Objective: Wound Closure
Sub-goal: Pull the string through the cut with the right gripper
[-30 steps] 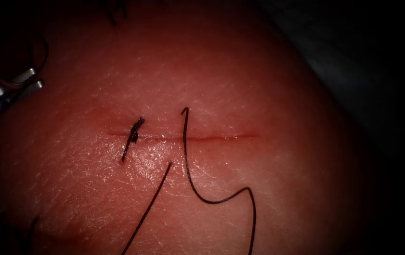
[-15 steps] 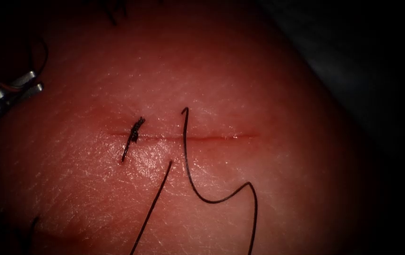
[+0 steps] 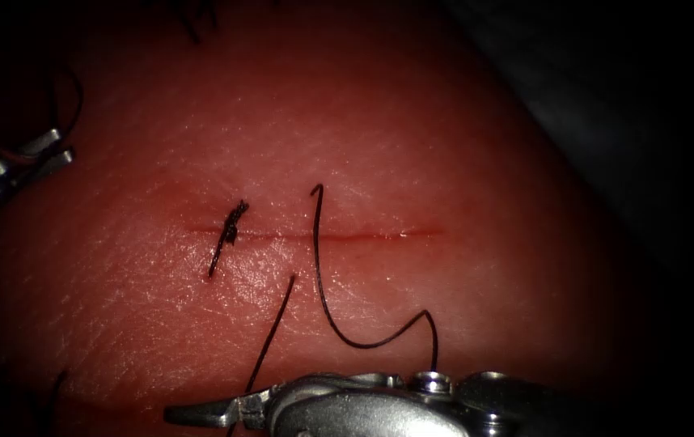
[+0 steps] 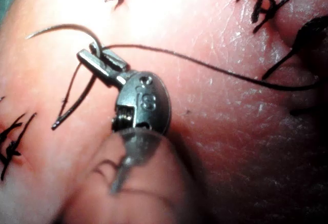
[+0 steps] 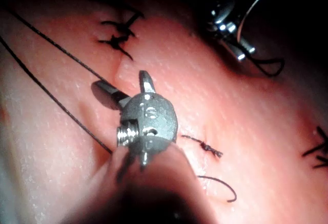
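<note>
At left gripper [image 4: 97, 57]: needle [image 4: 61, 29], clamped; right gripper [image 5: 125, 88] spread, empty.

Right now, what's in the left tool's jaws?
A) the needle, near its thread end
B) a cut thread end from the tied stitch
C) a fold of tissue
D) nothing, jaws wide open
A: in the left wrist view the left tool has its jaws closed across the curved needle close to where the thread leaves it, the needle's point free above the tissue. The right tool has its jaws open and holds nothing.
</note>
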Action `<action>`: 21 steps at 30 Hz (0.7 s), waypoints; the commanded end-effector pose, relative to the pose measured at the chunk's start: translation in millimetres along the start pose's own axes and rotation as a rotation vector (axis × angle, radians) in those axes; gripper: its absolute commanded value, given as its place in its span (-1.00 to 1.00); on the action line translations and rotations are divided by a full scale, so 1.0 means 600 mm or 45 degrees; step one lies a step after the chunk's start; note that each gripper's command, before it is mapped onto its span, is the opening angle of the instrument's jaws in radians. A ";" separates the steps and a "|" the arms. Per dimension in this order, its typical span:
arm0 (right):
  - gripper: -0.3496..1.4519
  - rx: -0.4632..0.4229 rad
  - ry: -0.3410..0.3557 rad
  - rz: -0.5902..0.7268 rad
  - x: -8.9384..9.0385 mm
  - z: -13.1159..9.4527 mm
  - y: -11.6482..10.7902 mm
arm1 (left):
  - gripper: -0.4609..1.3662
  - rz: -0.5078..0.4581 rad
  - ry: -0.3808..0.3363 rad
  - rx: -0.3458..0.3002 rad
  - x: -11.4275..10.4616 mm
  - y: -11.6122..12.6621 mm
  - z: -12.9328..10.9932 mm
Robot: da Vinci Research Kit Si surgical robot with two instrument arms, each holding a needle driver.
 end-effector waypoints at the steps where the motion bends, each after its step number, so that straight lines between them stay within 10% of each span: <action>1: 0.63 0.006 -0.005 0.001 -0.0004 -0.0006 0.0010 | -0.88 0.001 0.000 -0.004 0.0000 0.0000 0.0000; 21: 0.55 -0.013 -0.063 -0.116 -0.0100 -0.0034 0.0114 | -0.88 0.001 0.005 -0.008 0.0000 -0.0001 -0.0004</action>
